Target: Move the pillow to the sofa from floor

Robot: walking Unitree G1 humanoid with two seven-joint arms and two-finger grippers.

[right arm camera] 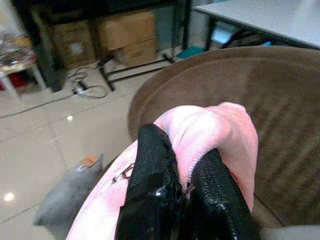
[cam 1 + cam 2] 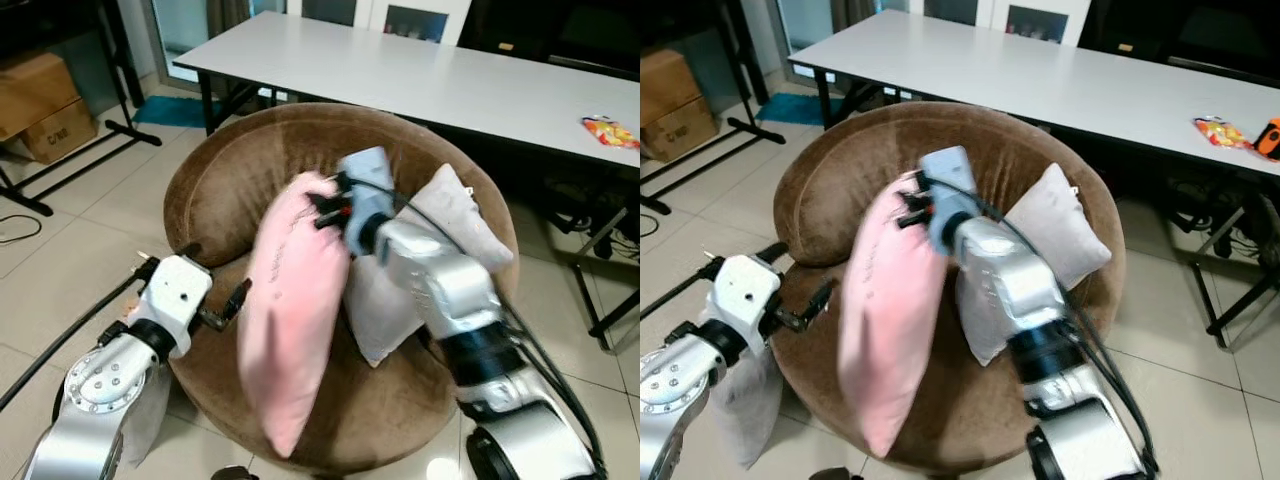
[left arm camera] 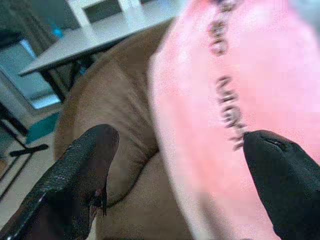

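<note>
Two pillows: we see a pink pillow hanging over the round brown sofa, and a pale grey pillow propped against the sofa's back.
Writing: dark lettering runs down the pink cover, too blurred in the left wrist view for us to read.
Pink pillow: soft, elongated, drooping from its pinched top corner, lower end near the seat's front edge.
Right gripper: fingers clamped on that bunched corner.
Left gripper: fingers spread wide, just beside the pillow's face.
Floor: another grey cushion lies on the tiles.
Behind: a long white table, cardboard boxes.
</note>
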